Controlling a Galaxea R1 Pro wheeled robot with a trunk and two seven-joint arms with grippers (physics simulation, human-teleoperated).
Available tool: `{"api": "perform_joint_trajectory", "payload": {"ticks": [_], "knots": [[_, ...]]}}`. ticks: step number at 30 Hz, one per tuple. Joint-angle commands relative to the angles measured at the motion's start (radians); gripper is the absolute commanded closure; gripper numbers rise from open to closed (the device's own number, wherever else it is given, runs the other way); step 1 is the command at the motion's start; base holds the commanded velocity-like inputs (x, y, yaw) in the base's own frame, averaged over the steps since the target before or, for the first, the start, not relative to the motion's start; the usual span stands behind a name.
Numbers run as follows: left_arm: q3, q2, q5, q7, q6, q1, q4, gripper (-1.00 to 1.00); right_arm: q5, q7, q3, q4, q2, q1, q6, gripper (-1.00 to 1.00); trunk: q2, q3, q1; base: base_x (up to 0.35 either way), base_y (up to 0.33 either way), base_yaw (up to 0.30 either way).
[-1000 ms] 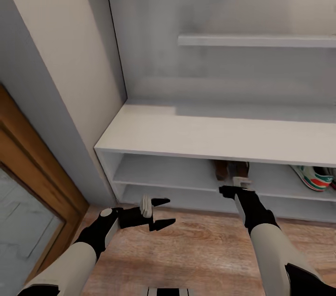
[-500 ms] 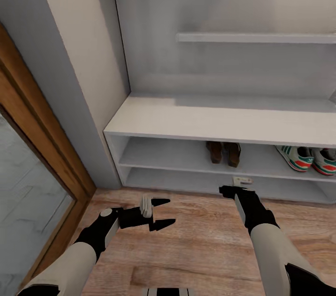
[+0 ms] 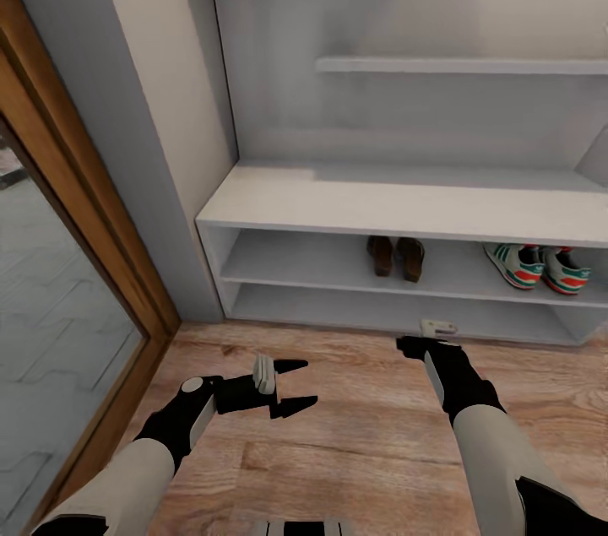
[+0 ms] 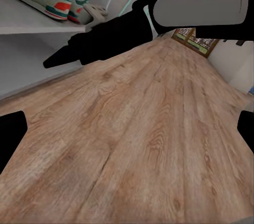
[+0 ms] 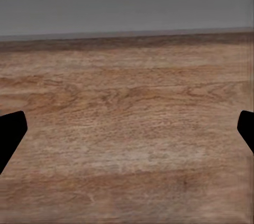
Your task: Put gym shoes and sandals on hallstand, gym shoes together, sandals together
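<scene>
Shoes already sat on the hallstand's [image 3: 355,211] upper shelf tier: the two sandals [image 3: 395,257] side by side near the middle, the two gym shoes [image 3: 540,267] paired further toward the right. Both the left gripper [image 3: 293,387] and the right gripper [image 3: 415,345] hung spread and empty above the corridor floor [image 3: 355,443]. Placement looked finished; the next move probably called only for checking the arrangement.

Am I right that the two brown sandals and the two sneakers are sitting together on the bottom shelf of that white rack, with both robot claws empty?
Not quite. The sandals and gym shoes sit on the upper of the hallstand's two open shelves, not the bottom one, as the head view shows. The rest holds: each pair is side by side, and the left gripper and right gripper hold nothing.
</scene>
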Motion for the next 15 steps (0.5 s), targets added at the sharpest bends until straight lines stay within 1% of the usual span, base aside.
{"api": "perform_joint_trajectory", "payload": {"ticks": [1,9,11,15], "knots": [[-0.002,0.0,0.003,-0.001,-0.007,-0.001,0.001,-1.0,0.006,0.003,-0.005,-0.002,0.001,-0.001,0.004,-1.0,0.0,-0.001,0.0,-0.048,-0.151,0.0],[-0.002,0.0,0.003,-0.001,-0.007,-0.001,0.001,-1.0,0.006,0.003,-0.005,-0.002,0.001,-0.001,0.004,-1.0,0.0,-0.001,0.0,-0.008,-0.258,0.0],[-0.002,0.0,0.004,-0.001,-0.007,-0.001,0.001,-1.0,0.006,0.003,-0.005,-0.002,0.001,-0.001,0.004,-1.0,0.0,-0.001,0.0,-0.001,-0.11,0.0],[-0.001,0.0,0.004,-0.001,-0.007,-0.001,0.001,-1.0,0.007,0.005,-0.005,-0.002,0.001,-0.001,0.004,-1.0,0.0,-0.001,0.0,0.0,-0.03,0.0]]}}
